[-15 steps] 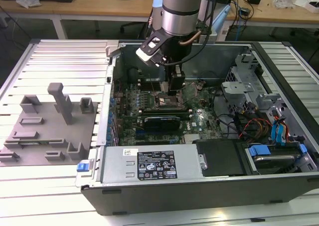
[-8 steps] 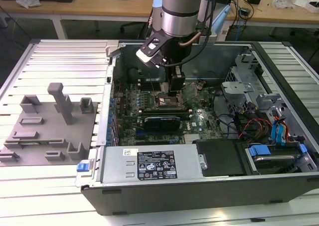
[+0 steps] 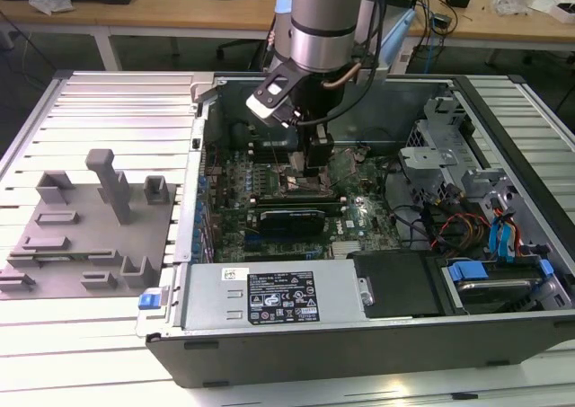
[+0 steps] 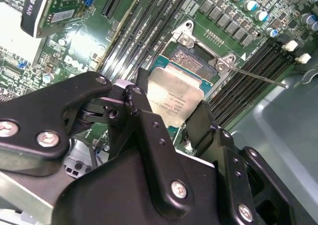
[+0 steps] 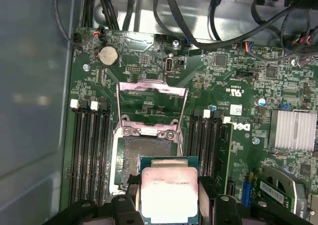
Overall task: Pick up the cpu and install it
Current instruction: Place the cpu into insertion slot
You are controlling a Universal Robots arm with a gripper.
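Gripper [image 4: 170,111] with cpu [image 4: 175,92] above motherboard socket [image 5: 145,156]

Second wrist view: most of the cpu's top is in plain view, but both gripped edges are hidden behind the fingers [image 4: 144,113]. The socket [image 4: 198,58] is largely masked by the chip. Whether chip and socket touch cannot be told.

First wrist view: the end effector body is cut off by the picture's edge, and part of the socket is screened by the chip.

Exterior view: the arm [image 3: 328,16] is cut off by the top edge. The spot under the end effector is screened by its own body, and detail there is too small to resolve. The case [image 3: 359,358] is clipped at the exterior view's right edge. The bench [image 3: 81,353] is clipped at the left and near edges.
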